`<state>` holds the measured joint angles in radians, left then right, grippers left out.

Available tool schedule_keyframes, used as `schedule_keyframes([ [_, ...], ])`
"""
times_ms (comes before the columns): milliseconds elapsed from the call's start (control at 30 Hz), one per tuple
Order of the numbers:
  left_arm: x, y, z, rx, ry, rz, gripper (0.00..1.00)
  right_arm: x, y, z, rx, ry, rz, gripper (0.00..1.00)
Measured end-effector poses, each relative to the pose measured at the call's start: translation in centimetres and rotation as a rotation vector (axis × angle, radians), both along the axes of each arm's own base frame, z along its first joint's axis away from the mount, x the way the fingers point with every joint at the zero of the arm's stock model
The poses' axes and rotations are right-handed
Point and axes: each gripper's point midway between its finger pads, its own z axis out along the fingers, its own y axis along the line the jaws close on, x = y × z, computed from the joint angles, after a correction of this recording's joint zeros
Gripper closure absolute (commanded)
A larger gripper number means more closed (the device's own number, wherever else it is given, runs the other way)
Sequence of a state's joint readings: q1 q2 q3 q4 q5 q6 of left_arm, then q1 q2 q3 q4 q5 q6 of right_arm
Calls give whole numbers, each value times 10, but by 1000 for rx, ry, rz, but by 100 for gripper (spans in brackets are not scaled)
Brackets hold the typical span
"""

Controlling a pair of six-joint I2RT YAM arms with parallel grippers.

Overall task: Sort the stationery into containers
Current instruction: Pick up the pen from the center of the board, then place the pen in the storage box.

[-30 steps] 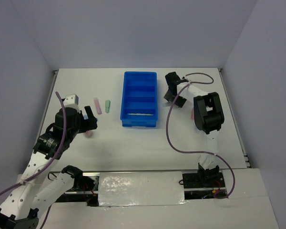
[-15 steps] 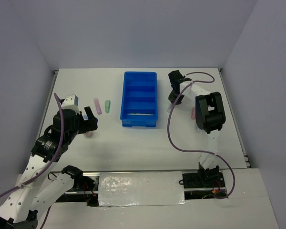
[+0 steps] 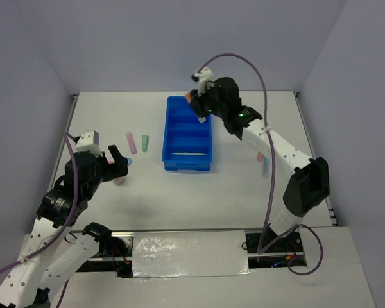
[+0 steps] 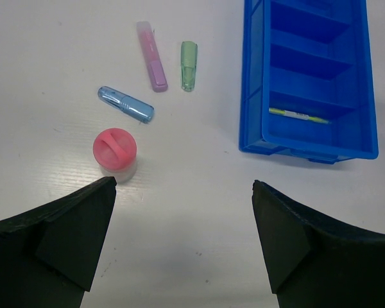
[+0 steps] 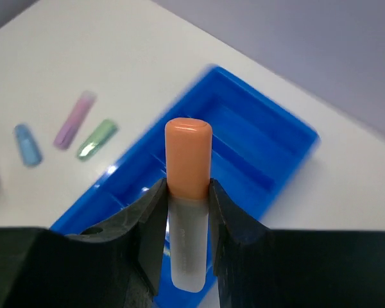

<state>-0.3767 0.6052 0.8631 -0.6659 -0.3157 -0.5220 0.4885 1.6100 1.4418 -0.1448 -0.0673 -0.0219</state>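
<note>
The blue tray [image 3: 188,133] lies in the middle of the table, and a thin yellow pen [image 4: 298,115] rests in its nearest compartment. My right gripper [image 5: 188,196] is shut on an orange-grey marker [image 5: 188,157] and holds it upright above the tray's far end [image 3: 197,106]. A pink marker [image 4: 152,56], a green marker [image 4: 188,56], a blue marker [image 4: 126,105] and a pink-capped piece [image 4: 115,152] lie left of the tray. My left gripper [image 4: 183,189] is open and empty above bare table, near the pink-capped piece.
A small pink piece [image 3: 260,156] lies on the table right of the tray, under the right arm. White walls enclose the table at the back and sides. The right arm's cable loops above the tray's far end.
My right arm has swung from the table right of the tray to above its far end, holding the orange-grey marker. My left gripper has drawn back slightly.
</note>
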Motion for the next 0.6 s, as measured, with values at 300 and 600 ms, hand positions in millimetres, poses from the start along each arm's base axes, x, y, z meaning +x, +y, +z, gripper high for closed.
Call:
schedule_keyframes([
  [300, 6, -2, -10, 17, 41, 0, 1, -3, 91, -61, -486, -165, 618, 100],
  [600, 6, -3, -11, 20, 44, -2, 1, -4, 65, -136, -722, -90, 813, 100],
])
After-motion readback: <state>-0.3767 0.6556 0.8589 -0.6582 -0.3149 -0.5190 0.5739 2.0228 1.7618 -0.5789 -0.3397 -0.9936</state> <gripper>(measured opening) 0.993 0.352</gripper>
